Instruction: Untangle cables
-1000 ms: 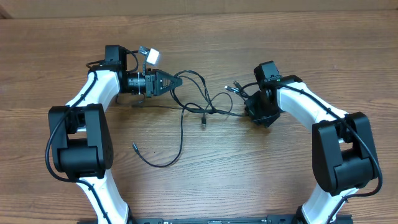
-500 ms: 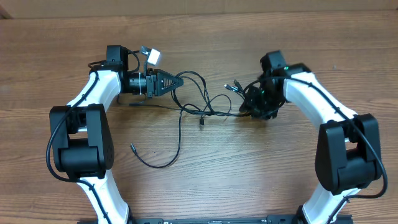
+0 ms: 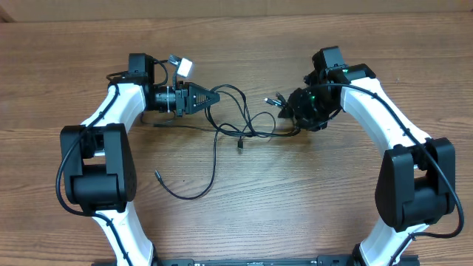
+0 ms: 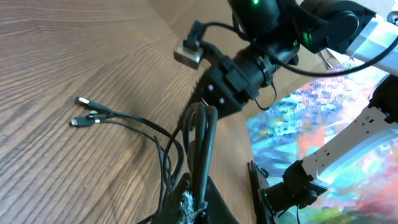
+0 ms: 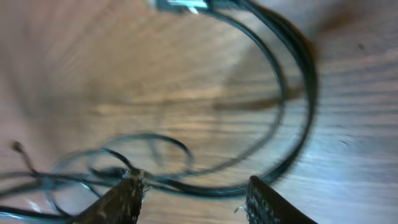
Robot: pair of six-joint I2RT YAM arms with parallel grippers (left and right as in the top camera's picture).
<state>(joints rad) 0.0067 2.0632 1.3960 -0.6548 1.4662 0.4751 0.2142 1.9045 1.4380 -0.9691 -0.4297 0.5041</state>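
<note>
From overhead, the cables [image 3: 244,127] lie tangled on the middle of the wooden tabletop [image 3: 295,214], between the two arms. One long strand [image 3: 211,174] curves down toward the near edge and ends in a loose plug. The left pincer [image 3: 213,98] points right with its jaws together, clamped on the tangle's left edge. The right pincer [image 3: 292,112] hangs at the tangle's right end, just beside a few plug tips [image 3: 277,100].

In the left wrist view, a bundle of cables [image 4: 202,137] rises off the wood into the left pincer [image 4: 193,200] at the bottom edge. Two plug tips [image 4: 82,101] rest on the tabletop [image 4: 56,50] to the left. The right pincer [image 4: 214,93] is above the bundle.

The right wrist view is blurred. The right pincer [image 5: 194,196] has its fingers [image 5: 127,196] apart, and loops of cables [image 5: 298,93] lie on the tabletop [image 5: 354,162] ahead of them.
</note>
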